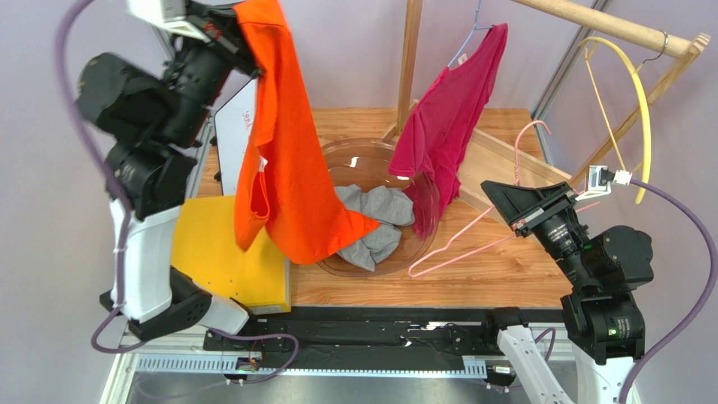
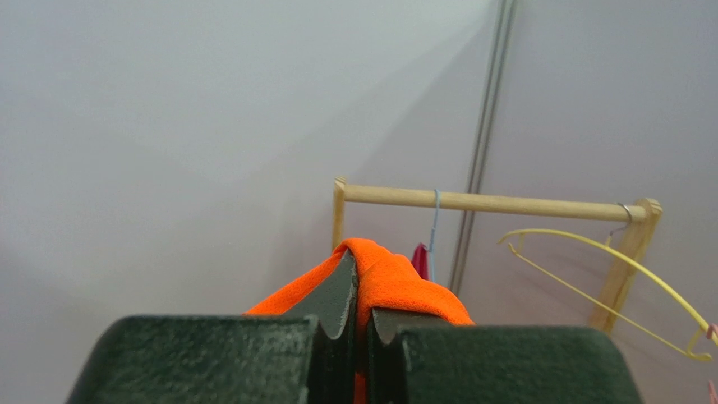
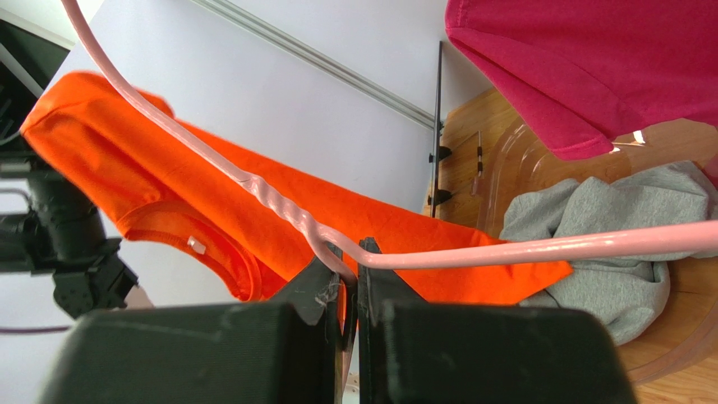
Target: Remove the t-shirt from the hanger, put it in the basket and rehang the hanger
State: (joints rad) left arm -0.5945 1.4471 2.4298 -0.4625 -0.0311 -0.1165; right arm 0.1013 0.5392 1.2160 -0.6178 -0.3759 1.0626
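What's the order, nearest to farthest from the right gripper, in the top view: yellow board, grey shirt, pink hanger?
1. the pink hanger, held by the right gripper
2. the grey shirt, in the bowl, mid-table
3. the yellow board, far left

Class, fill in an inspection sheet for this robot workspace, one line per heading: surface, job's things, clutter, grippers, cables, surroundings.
Surface: wooden table, partly covered by a yellow pad.
Job's things: orange t-shirt held aloft, off the pink hanger, its lower end over the clear bowl.
Clutter: grey garment in the bowl; magenta t-shirt and yellow hanger on the rail.
Grippers: left gripper shut on the orange t-shirt; right gripper shut on the pink hanger.
Cables: purple cables loop off both arms.
Surroundings: wooden rail, pale walls.
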